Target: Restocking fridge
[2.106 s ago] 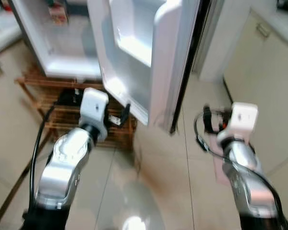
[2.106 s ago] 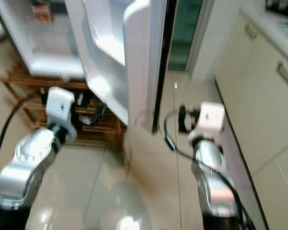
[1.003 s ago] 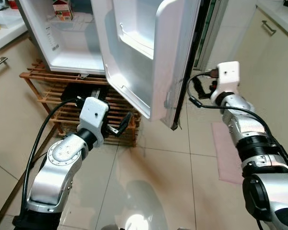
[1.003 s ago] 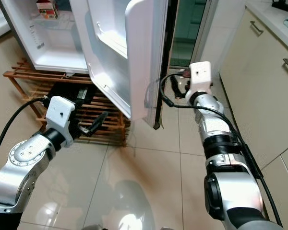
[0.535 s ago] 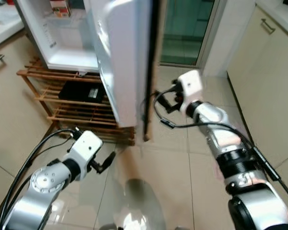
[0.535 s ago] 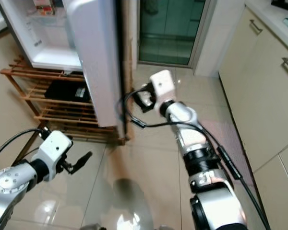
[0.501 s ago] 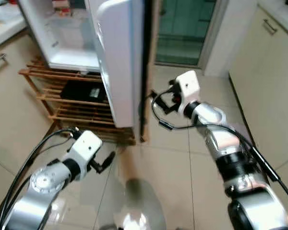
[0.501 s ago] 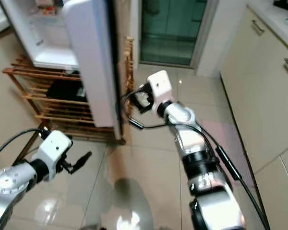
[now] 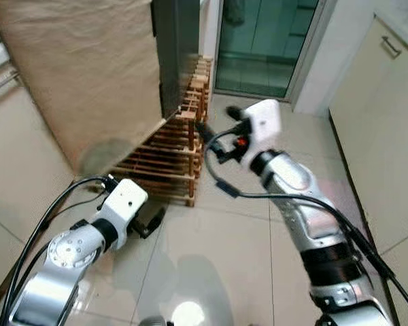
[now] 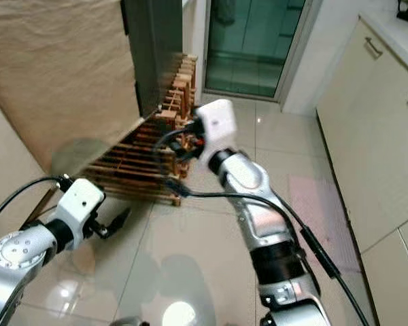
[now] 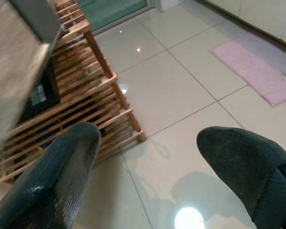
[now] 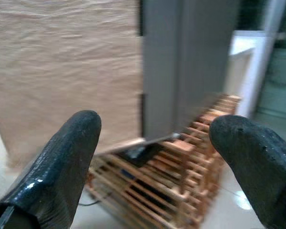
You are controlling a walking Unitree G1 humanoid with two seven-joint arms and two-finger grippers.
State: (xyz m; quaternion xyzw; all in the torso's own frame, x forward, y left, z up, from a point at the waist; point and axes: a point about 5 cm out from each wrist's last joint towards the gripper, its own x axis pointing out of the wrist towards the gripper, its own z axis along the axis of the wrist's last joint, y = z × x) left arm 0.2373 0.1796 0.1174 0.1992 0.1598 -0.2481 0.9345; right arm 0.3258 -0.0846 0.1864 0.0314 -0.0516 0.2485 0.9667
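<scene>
**Fridge door swinging shut; right pincer raised at the rack**

Since half a second ago the white inner face of the door and the lit interior have gone from sight, and the tan outer face of the fridge door (image 9: 81, 75) is now presented to the camera. The right arm has been carried leftwards, towards the fridge.

The fridge (image 10: 153, 51) is seen at the far left, its dark grey side panel turned to the right. It is carried on a wooden slatted rack (image 9: 173, 159) standing on the tiled floor (image 9: 217, 265). A black box (image 11: 38, 95) is stored on a lower shelf of the rack.

The right pincer (image 9: 214, 139) is held up just beside the rack's right corner post; in the right wrist view its fingers (image 12: 57, 162) are spread wide, with nothing between them. Whether the rack is touched cannot be told.

The left pincer (image 9: 149, 224) is held well above the floor in front of the rack, its fingers (image 11: 52, 181) likewise parted and empty.

A pink mat (image 11: 262, 71) is laid on the tiles at the right, beside cream cabinets (image 10: 387, 129). A glass door (image 10: 251, 47) is seen at the far side.
</scene>
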